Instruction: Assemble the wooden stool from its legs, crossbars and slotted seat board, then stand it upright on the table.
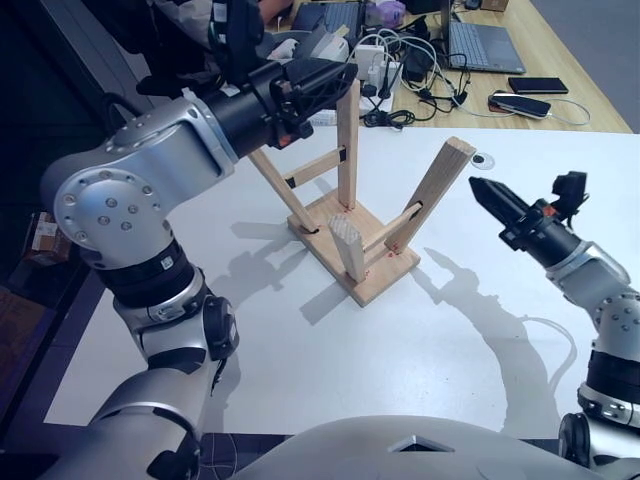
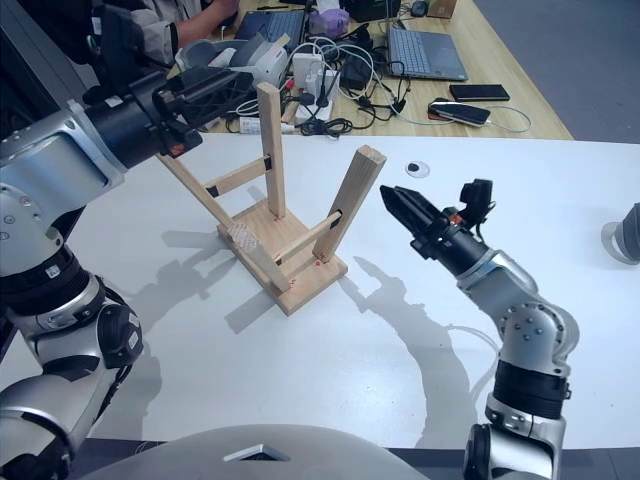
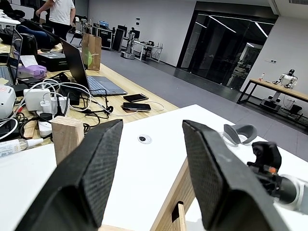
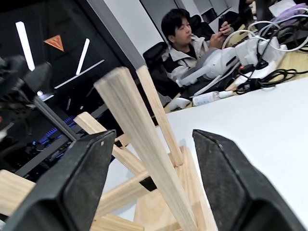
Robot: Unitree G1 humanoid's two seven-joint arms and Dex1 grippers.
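Evidently the joining is nearly done: the stool [image 1: 360, 215] sits upside down near the middle of the white desk [image 1: 300, 350]. Its seat board [image 1: 378, 278] lies flat on the surface and all four legs point upward. One crossbar [image 1: 312, 168] links the two far legs and another [image 1: 400, 225] links the two nearer ones, and both look seated in their slots.

The left tool [image 1: 338, 78] hangs at the top of the far leg [image 1: 347, 150]. Its fingers are spread, and the leg's end sits just beside one finger rather than clamped between them. The right tool [image 1: 480, 188] is held off to the side of the right leg [image 1: 440, 185], close to it but not touching. The right wrist view shows its fingers spread too, with that leg framed in the gap.

In my judgement the step in hand is the last check or press on the legs before the flip. Next, each tool would need to close on a leg or on the board's edge. The two would then have to lift and turn the frame together, so that no leg is levered out of its slot. Finally the stool would be set down on its four feet, clear of the desk edge.
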